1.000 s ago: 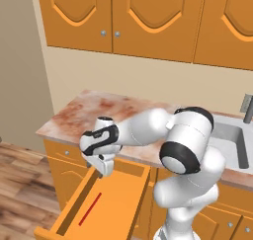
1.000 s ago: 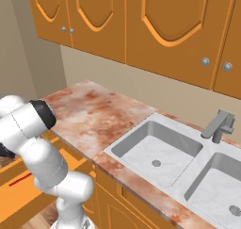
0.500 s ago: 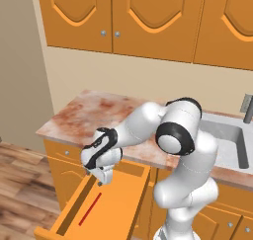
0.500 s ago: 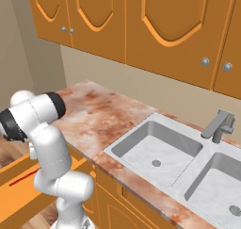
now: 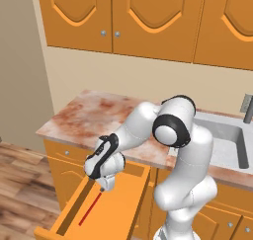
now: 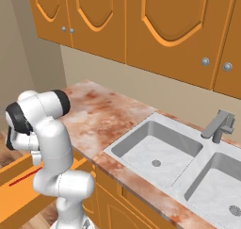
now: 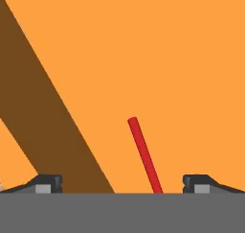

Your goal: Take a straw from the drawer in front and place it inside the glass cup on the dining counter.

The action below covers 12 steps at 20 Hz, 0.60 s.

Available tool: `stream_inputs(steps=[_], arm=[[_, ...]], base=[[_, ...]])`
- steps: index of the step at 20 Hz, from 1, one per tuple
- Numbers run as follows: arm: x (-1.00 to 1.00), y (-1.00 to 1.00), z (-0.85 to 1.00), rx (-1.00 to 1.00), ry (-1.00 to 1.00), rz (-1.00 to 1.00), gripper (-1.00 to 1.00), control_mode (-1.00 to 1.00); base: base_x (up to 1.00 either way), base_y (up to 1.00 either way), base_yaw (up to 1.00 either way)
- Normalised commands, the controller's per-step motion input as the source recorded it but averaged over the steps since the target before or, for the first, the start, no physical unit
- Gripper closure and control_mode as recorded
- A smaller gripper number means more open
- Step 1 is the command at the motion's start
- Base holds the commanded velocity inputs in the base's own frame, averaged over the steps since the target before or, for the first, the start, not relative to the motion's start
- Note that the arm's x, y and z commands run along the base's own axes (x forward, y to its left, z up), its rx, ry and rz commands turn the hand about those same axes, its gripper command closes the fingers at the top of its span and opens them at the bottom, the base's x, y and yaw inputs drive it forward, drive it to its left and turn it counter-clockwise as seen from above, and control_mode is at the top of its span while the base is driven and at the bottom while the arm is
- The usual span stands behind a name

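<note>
The drawer (image 5: 74, 219) is standing pulled out below the marble counter (image 5: 94, 118), and everything here is placed by it. The straw (image 5: 90, 210) is lying flat on the drawer floor, running lengthwise from back to front, nearer the drawer's left wall. The gripper (image 5: 102, 186) is pointing down into the back part of the drawer, just above the straw's rear end. In the hand view its fingertips (image 7: 47, 183) are sitting wide apart with the straw (image 7: 144, 155) lying between them, untouched; the gripper (image 7: 122, 185) is gripping nothing. A sink (image 6: 155, 150) is sitting in the counter well off to the drawer's right
</note>
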Motion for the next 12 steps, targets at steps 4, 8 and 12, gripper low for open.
stream_inputs(steps=[4, 8, 12], arm=[[0.00, -0.14, -0.11, 0.00, 0.00, 0.00, -1.00, -1.00], [0.00, -0.09, -0.18, 0.00, 0.00, 0.00, -1.00, -1.00], [-0.02, -0.01, -0.31, 0.00, 0.00, 0.00, -1.00, -1.00]], base=[[0.00, 0.00, 0.00], [0.00, 0.00, 0.00], [0.00, 0.00, 0.00]])
